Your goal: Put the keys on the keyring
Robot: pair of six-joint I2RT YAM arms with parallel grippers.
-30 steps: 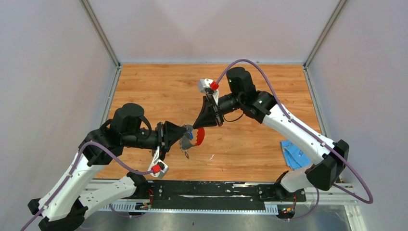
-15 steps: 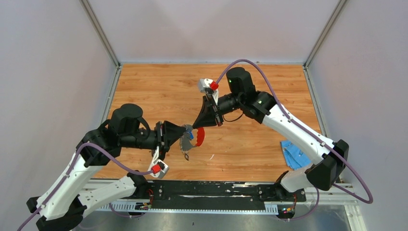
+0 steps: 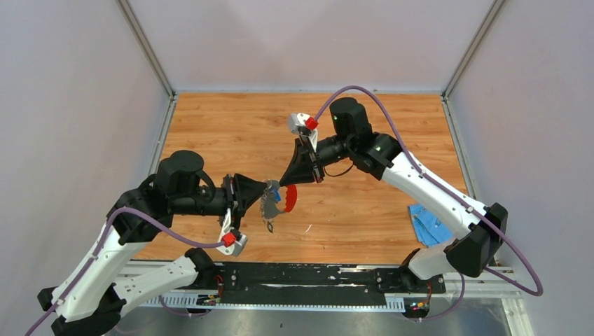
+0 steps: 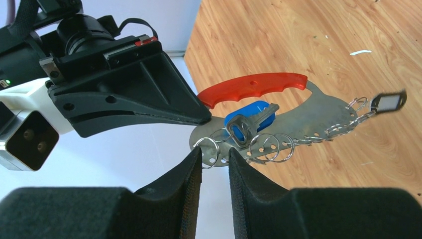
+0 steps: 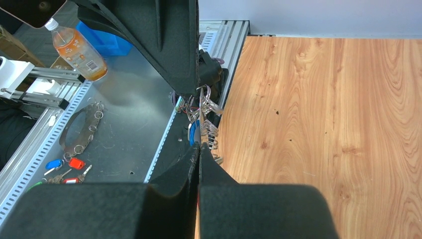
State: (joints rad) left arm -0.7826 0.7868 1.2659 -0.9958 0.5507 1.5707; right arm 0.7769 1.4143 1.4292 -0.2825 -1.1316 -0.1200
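Observation:
The keyring (image 3: 288, 198), a red handle on a grey metal fan with several split rings, hangs in mid-air between my arms. My right gripper (image 3: 286, 185) is shut on its end, seen edge-on in the right wrist view (image 5: 199, 145). In the left wrist view the red handle (image 4: 254, 87) and plate (image 4: 308, 117) lie ahead. The blue-headed key (image 4: 247, 115) rests against the plate by a ring. A black key (image 4: 388, 101) tag dangles from a chain at the far end. My left gripper (image 4: 215, 155) is slightly open, with a split ring (image 4: 209, 151) at its tips.
A blue cloth (image 3: 429, 224) lies on the wooden table at the right. A small white scrap (image 3: 307, 228) lies near the front. Off the table's front edge are a bottle (image 5: 74, 47), another ring plate (image 5: 79, 130) and spare keys (image 5: 64, 167).
My left gripper has turned slightly. The right arm and the keyring have stayed still.

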